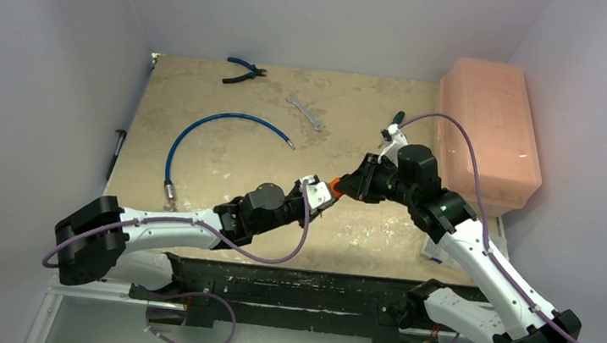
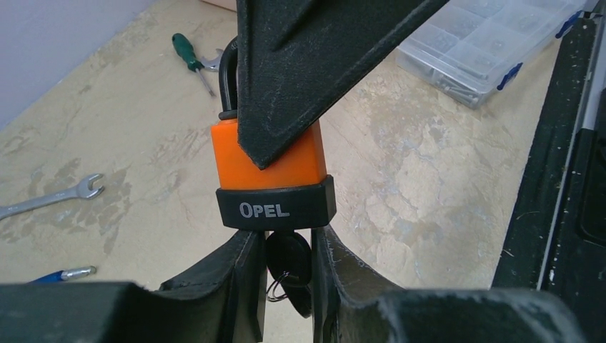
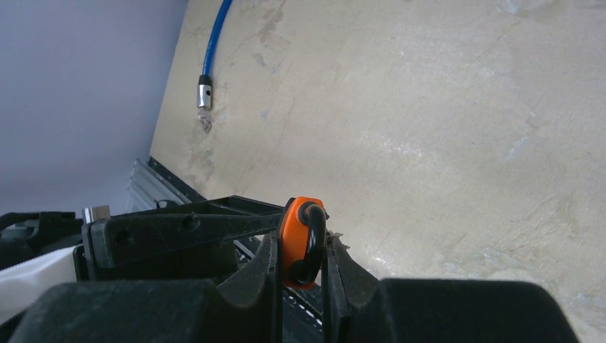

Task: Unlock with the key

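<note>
The left gripper point(image 2: 287, 246) pinches the black head of the key point(image 2: 289, 266) from below, its fingers narrowed onto it for turning. The blade is hidden, so it is probably seated in the keyhole. The orange padlock point(image 2: 275, 209) sits in mid-air above the table point(image 1: 223, 172). The right gripper point(image 3: 300, 250) clamps its body, bracing it against the twist.

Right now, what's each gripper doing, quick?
Left gripper: closed on the key, which sits in the padlock.
Right gripper: closed on the padlock.
</note>
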Available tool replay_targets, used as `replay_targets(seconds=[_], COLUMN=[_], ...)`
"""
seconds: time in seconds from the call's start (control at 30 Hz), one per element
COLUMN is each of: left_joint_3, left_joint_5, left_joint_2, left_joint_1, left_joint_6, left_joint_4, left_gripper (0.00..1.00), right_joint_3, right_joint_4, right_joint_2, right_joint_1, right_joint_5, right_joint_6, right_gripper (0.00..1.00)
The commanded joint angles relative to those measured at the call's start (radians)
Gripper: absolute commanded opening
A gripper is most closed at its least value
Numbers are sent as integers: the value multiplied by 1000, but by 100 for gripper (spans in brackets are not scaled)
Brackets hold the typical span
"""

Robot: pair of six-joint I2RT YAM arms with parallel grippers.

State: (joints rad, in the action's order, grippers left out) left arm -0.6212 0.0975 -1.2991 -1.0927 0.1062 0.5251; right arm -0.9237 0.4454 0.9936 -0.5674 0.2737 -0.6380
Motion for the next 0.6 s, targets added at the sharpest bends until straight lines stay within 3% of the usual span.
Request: replay_targets(seconds=[0.0,0.17,0.3,0.37,0.43,0.57], left_joint_3=[-81,-104,-115,-105,-100,-118], left_joint_5=[-170,-201,-185,-181,-186,-215], left_joint_2=[56,58,81,114,158,275], left_joint_1=[-9,5,5,7,8,27], left_joint_6=[-76,-99,-81,-63,-51,-51], left_joint_4=[53,42,-27,-78,-139,-274], left_gripper=[0,2,45,59,65,66], right_joint_3=[23,34,10,-1,-11,-20], right_joint_4=[-196,-179,-124,-114,-124,-157], right_joint_2=[-44,-44,-40,-60,-83,-124], right_joint_1=[-10,-11,-10,-10,-11,-11], right_joint_5=[204,177,77,40,41,71], right_joint_6=[94,103,62,47,41,50], right_gripper=[0,0,0,0,0,0])
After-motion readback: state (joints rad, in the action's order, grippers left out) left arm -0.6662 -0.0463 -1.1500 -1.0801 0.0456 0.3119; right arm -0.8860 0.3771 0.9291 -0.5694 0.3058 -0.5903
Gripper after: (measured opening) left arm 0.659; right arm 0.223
